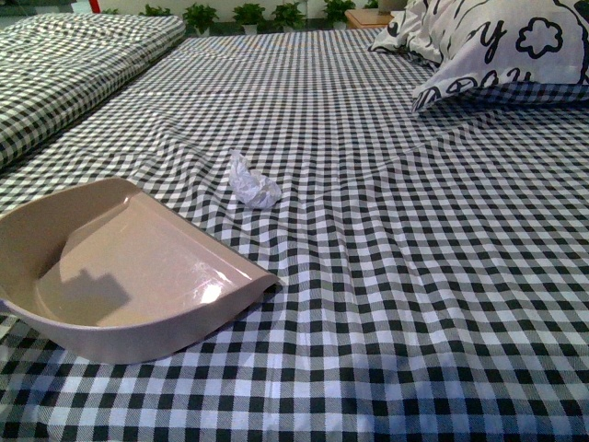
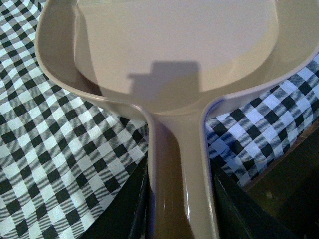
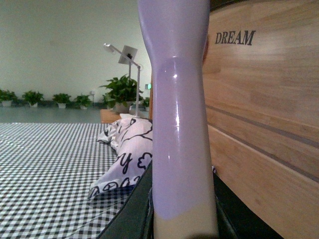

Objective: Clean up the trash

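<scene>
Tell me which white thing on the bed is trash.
The small crumpled paper wad beyond the beige dustpan, not the large patterned pillow far right.

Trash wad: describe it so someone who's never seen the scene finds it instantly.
On the black-and-white checked bedsheet, look just beyond the open edge of the big beige dustpan, toward the bed's middle. The trash wad lies there alone: small, crumpled, plain white, unlike the much larger patterned pillow far off at the right.

dustpan handle (image 2: pixel 177 189): end cut off | pillow (image 1: pixel 497 46): cropped at right edge | purple handle (image 3: pixel 179 124): both ends cut off
</scene>
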Motion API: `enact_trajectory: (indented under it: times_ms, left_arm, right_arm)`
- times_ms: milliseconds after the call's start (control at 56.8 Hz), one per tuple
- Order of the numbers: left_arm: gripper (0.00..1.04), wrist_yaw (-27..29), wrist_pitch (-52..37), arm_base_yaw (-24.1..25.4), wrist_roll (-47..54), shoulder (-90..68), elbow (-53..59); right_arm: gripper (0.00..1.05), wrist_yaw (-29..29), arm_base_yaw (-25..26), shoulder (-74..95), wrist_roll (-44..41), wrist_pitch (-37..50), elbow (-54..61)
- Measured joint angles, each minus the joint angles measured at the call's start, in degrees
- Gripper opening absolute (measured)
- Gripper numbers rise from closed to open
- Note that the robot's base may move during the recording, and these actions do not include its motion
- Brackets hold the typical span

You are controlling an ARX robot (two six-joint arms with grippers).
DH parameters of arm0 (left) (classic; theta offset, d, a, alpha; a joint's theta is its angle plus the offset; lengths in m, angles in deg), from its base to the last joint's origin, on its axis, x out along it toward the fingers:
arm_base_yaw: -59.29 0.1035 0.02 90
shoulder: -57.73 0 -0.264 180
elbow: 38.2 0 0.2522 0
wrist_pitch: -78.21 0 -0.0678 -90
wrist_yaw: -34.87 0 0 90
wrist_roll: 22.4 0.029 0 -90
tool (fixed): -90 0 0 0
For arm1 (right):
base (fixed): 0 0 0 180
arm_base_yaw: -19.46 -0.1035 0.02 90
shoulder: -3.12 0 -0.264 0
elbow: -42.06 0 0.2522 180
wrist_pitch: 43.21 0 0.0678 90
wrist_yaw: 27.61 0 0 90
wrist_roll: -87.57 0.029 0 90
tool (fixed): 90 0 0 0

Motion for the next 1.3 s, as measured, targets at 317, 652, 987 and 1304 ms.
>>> enact_trajectory:
  times_ms: [317,652,987,1304]
  left_arm:
    - [0.29,0.0,0.0,0.0,0.0,0.0,0.0]
    - [0.29,0.1,0.0,0.0,0.0,0.0,-0.1]
    - [0.29,0.0,0.0,0.0,0.0,0.0,-0.1]
    - [0.29,0.0,0.0,0.0,0.0,0.0,-0.1]
  right_arm:
    - [0.20,-0.8,2.8,6.2,10.5,-37.5,-14.2]
    - [0.19,-20.2,7.9,35.5,11.3,-36.0,-28.5]
    - [0.19,-27.3,6.5,64.6,10.6,-48.3,-50.9]
    - [0.19,-27.1,1.7,75.9,12.2,-50.8,-56.6]
